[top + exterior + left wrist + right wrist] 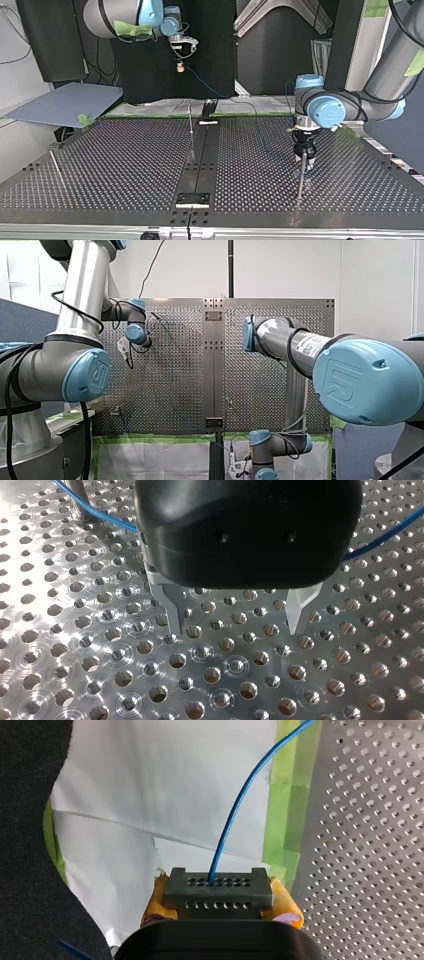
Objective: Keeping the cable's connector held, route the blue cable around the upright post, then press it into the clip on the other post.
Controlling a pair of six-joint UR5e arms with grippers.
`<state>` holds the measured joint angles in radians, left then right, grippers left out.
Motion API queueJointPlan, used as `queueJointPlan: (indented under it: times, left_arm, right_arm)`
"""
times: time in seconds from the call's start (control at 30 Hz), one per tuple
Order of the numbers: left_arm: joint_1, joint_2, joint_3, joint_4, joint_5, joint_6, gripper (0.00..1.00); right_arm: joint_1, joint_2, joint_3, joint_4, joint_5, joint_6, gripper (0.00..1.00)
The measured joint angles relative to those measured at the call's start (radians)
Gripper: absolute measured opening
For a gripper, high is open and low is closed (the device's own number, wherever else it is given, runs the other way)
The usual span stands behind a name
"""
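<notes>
My left arm (pixel 82 295) is a silver tube with grey joint housings and round light-blue caps. Its biggest cap (pixel 88 375) bears a raised logo of letters. Thin black cables (pixel 80 314) loop along it. My right arm (pixel 300 347) is built alike, with a silver tube that carries a pale label (pixel 311 345), grey joints and a wide blue cap with the same logo. In the top view, strips of green tape (pixel 131 27) wrap both arms. The left hand (pixel 235 627) has a rounded black body with two small holes and two pale, tapering fingers (pixel 172 612). The right hand (pixel 220 902) has a black body and yellow pads (pixel 155 902).
</notes>
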<state>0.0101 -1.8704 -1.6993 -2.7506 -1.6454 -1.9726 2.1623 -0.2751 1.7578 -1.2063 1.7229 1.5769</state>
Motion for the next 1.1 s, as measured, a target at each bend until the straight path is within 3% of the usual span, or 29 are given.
queueJointPlan:
  times: [0.4, 0.77, 1.1]
  left_arm:
    - [0.001, 0.0, 0.0, -0.001, -0.013, 0.0, 1.0]
    - [0.002, 0.0, 0.0, -0.002, -0.015, 0.0, 1.0]
    - [0.003, 0.0, 0.0, -0.003, -0.022, 0.0, 1.0]
  right_arm:
    - [-0.042, -0.109, 0.089, 0.058, -0.015, 0.001, 0.0]
    - [-0.076, -0.207, 0.099, 0.066, -0.073, -0.006, 0.0]
    - [-0.091, -0.293, 0.109, 0.062, -0.117, -0.015, 0.0]
